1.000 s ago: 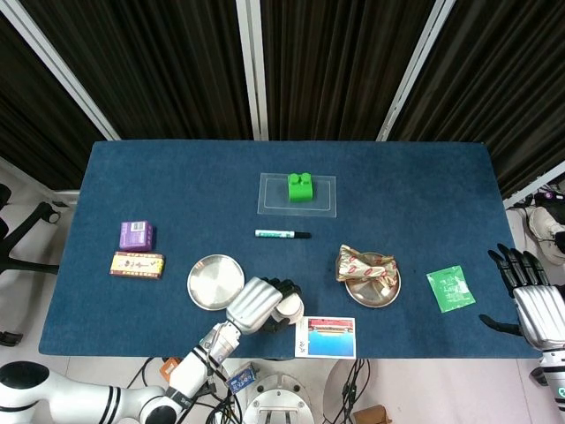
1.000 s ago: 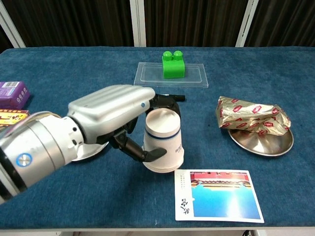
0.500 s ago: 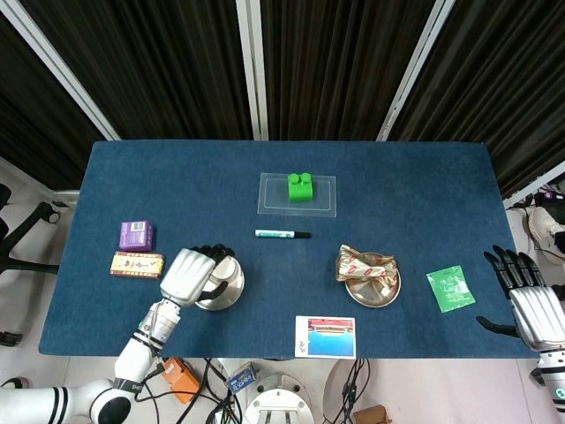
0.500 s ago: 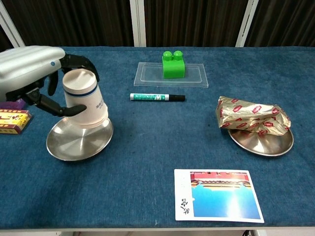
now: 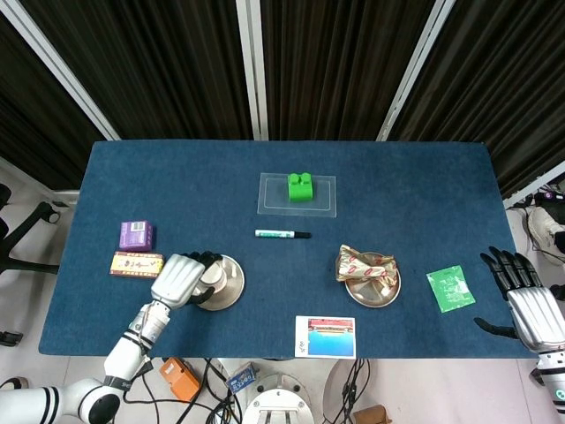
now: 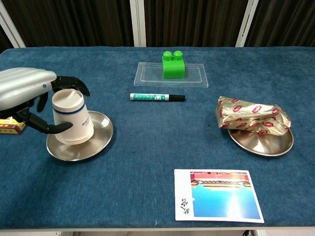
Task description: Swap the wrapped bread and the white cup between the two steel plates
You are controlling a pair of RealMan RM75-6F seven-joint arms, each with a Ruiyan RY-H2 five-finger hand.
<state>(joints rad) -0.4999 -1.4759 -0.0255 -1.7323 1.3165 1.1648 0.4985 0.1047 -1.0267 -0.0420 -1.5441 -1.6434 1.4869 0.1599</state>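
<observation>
White cup (image 6: 71,117) upside down on left steel plate (image 6: 98,140), grasped by left hand (image 6: 29,96); right hand (image 5: 530,305) spread, empty.

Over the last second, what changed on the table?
The left robot hand carried the white cup leftward from near the postcard to the left steel plate, where it now sits upside down, still gripped. The right robot hand barely shifted, fingers still spread. Wrapped bread stayed on the right steel plate; the marker did not move.
</observation>
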